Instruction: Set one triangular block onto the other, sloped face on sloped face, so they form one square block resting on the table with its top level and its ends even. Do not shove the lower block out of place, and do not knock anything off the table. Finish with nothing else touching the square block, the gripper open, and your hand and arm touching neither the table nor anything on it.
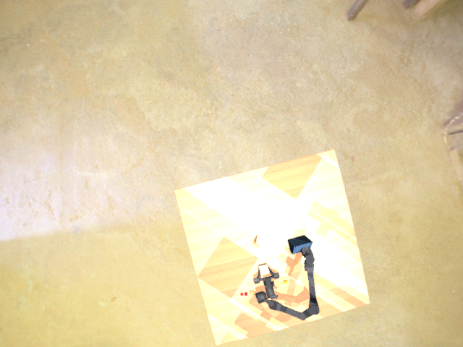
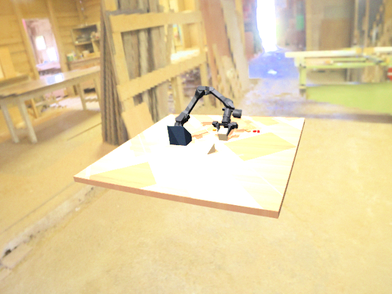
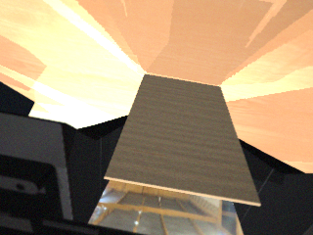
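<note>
My gripper (image 1: 265, 275) (image 2: 224, 128) is shut on a pale wooden triangular block (image 1: 262, 267) (image 2: 223, 136) (image 3: 183, 137). In the wrist view the block's flat wooden face fills the middle, with a dark finger on either side. The block is low over the table (image 1: 336, 209) (image 2: 177, 197); I cannot tell whether it touches. The other triangular block (image 1: 257, 239) (image 2: 212, 149) stands on the table apart from the held one, closer to the table's middle and half washed out by glare. It does not show in the wrist view.
The arm's dark base box (image 1: 299, 243) (image 2: 179, 135) stands on the table beside the blocks. Two small red dots (image 1: 244, 293) (image 2: 256, 130) and a small orange dot (image 1: 285, 281) (image 2: 214, 129) lie near the gripper. The floor lies far below the table's edges.
</note>
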`<move>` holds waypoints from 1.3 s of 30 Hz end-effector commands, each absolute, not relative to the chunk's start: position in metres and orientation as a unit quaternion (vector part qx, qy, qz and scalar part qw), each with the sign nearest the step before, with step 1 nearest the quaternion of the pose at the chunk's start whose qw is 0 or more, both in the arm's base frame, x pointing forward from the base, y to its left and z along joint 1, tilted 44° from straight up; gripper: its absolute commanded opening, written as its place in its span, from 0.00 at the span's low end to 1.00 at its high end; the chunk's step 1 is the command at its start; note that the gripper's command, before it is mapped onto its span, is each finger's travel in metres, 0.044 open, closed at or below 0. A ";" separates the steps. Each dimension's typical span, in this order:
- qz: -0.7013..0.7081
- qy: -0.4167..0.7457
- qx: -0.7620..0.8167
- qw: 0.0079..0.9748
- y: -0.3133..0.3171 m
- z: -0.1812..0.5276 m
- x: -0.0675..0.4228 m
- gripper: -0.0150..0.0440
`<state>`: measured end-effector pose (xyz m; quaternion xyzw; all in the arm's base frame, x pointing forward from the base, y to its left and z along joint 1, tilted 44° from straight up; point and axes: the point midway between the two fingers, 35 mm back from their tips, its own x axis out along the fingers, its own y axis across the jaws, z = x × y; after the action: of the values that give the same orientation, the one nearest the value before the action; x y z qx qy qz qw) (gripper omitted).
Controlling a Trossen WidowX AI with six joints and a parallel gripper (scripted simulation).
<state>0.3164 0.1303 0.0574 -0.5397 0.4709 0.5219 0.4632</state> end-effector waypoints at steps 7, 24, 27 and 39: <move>0.523 0.469 -0.541 0.463 0.130 0.058 0.317 1.00; 0.521 0.470 -0.541 0.463 0.093 0.096 0.325 1.00; 0.521 0.471 -0.541 0.463 0.062 0.126 0.325 1.00; 0.510 0.473 -0.528 0.487 0.121 0.148 0.325 1.00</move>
<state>0.3272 0.0871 0.1360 -0.5305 0.4790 0.5079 0.4806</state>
